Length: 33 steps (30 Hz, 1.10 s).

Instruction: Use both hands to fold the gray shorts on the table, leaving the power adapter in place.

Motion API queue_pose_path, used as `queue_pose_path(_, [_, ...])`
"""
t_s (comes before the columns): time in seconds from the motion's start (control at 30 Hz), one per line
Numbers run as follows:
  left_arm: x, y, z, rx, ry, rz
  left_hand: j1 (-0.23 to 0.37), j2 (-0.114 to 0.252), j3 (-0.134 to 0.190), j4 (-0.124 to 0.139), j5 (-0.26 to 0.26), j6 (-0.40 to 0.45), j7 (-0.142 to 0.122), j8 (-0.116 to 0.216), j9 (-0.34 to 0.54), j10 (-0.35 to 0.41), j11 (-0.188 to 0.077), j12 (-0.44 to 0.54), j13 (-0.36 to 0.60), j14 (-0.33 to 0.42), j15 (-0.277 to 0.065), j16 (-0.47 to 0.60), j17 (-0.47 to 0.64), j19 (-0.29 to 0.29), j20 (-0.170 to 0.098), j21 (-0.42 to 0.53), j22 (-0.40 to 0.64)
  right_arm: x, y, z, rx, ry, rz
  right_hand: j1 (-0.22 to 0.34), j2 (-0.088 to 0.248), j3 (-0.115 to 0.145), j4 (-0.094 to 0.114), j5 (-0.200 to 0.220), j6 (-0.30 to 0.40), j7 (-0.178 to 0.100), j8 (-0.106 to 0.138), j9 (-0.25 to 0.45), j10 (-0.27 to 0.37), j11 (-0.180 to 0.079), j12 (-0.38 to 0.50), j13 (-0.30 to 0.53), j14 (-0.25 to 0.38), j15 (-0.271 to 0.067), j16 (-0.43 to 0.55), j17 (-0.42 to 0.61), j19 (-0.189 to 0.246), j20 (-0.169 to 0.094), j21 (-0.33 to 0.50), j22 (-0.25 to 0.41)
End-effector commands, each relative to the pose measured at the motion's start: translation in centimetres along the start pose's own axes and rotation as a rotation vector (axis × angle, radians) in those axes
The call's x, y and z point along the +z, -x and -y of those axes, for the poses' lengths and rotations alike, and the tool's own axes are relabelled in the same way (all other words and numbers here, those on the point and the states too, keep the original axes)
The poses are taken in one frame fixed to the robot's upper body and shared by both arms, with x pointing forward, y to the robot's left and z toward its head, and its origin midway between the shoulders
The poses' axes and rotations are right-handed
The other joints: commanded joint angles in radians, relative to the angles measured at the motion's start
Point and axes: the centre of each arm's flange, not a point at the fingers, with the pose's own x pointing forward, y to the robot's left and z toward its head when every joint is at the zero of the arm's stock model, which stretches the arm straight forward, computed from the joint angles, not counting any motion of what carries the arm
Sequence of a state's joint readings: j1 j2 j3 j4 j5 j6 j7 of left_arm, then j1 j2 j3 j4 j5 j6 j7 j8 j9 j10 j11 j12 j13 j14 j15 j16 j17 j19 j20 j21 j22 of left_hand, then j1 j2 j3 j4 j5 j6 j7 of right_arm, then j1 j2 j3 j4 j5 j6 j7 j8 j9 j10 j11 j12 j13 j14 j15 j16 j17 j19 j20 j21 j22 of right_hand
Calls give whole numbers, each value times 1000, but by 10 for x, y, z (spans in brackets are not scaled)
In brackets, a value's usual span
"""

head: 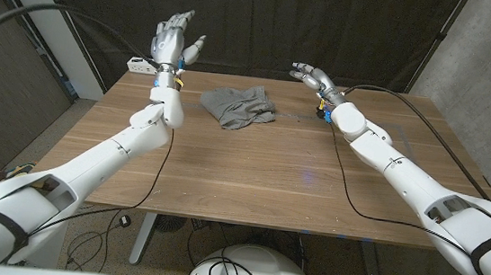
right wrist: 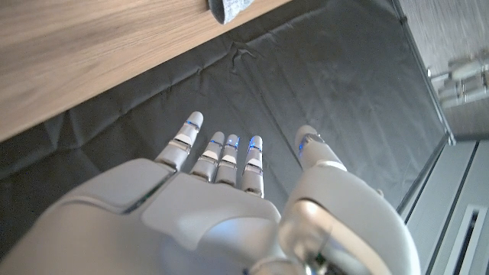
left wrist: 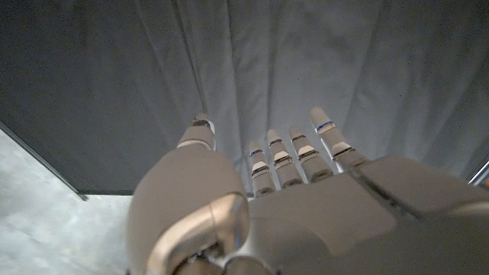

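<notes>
Seen from the head, both arms reach from the near corners across the wooden surface (head: 251, 170). The left arm (head: 89, 163) runs toward 11 o'clock and ends in the left hand (head: 174, 42), raised above the far left edge with fingers spread and pointing up, released and holding nothing. The left wrist view shows the same hand (left wrist: 290, 206) with its fingers (left wrist: 276, 156) straight and apart against a dark curtain (left wrist: 114, 76).

The right arm (head: 405, 171) runs toward 1 o'clock; the right hand (head: 313, 75) hovers above the far edge, fingers extended toward the left and apart, released as well. In the right wrist view its fingers (right wrist: 227, 156) are straight, the curtain beyond them.

Farther in, at 12 o'clock, the shorts (head: 238, 106) lie crumpled between the two hands, touching neither. A white adapter (head: 141, 66) sits at the far left corner, just beside the left wrist.
</notes>
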<state>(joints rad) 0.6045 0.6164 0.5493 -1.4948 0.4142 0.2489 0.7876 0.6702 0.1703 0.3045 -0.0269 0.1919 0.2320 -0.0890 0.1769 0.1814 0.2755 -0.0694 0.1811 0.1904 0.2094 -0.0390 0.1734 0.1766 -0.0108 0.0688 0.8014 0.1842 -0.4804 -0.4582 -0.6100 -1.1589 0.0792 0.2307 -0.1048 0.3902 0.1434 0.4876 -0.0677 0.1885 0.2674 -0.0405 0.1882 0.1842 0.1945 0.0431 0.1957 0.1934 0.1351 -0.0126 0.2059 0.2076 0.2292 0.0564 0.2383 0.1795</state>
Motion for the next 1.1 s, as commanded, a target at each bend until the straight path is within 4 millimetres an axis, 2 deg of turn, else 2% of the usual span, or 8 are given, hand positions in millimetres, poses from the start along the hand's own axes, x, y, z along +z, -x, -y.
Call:
queue_pose_path(0.03, [-34,0,-2,-168,384,-198,-26,1,5,18,-5,-24,21,-2,-1,-41,8,1,-1,-56,3,-3,-1,-54,1,-23,4,-14,14,10,-65,-188,23,-30,1,-8,23,-2,-10,7,-2,4,-9,2,-3,1,-13,1,-6,4,1,-15,-7,2])
queue_pose_path(0.2, [-44,0,3,-236,522,-237,-68,-4,3,37,-3,-77,64,-5,-3,-97,35,0,-3,-125,29,-4,-4,-127,1,-59,3,-19,21,12,-108,-254,31,-56,0,-22,41,-2,-19,15,-3,4,-11,6,-2,1,-19,2,-6,5,3,-24,-8,3])
queue_pose_path(0.33, [-51,1,10,-289,649,-246,-51,13,31,18,-5,-80,84,1,-5,-125,50,3,-6,-170,47,-3,-8,-176,-4,-85,2,-26,28,13,-140,-324,28,-90,-4,-40,64,0,-29,25,-5,5,-15,8,-2,1,-26,4,-6,5,-1,-28,-11,3])
queue_pose_path(0.43, [-55,-1,13,-308,682,-244,-45,20,45,14,-5,-80,96,2,-6,-136,60,3,-7,-185,56,-3,-8,-188,-4,-92,2,-31,31,12,-149,-372,25,-154,-18,-77,106,5,-44,34,-5,5,-25,9,-4,1,-37,12,-7,5,-8,-27,-17,4])
queue_pose_path(0.53, [-59,-3,15,-323,713,-243,-51,27,50,21,-6,-81,102,2,-6,-140,65,3,-7,-189,58,-1,-6,-193,-7,-94,2,-33,37,12,-158,-364,19,-182,-28,-94,122,8,-57,41,-7,5,-32,17,-5,1,-44,18,-8,4,-10,-26,-18,4])
queue_pose_path(0.73, [-67,-8,23,-377,825,-253,-159,16,35,113,-9,-102,126,-1,-4,-162,81,6,-8,-212,69,8,2,-208,-18,-107,4,-39,49,12,-199,-421,3,-241,-69,-139,149,16,-88,55,-11,3,-50,26,-7,1,-55,32,-10,0,-11,-24,-21,3])
queue_pose_path(0.83, [-69,-10,29,-428,899,-264,-248,2,6,176,-3,-128,134,-3,-4,-190,93,4,-9,-241,77,5,2,-222,-19,-120,4,-42,58,16,-230,-397,-32,-261,-84,-155,156,20,-107,59,-13,3,-65,24,-10,1,-69,40,-14,-2,-15,-24,-24,3])
queue_pose_path(1.1, [-69,0,51,-542,1017,-304,-342,-31,-41,206,7,-156,138,-3,-6,-221,111,4,-9,-269,83,6,0,-246,-17,-139,4,-38,86,5,-284,-363,-46,-272,-94,-164,159,26,-119,64,-11,2,-78,33,-11,1,-80,42,-17,-6,-33,-26,-32,2])
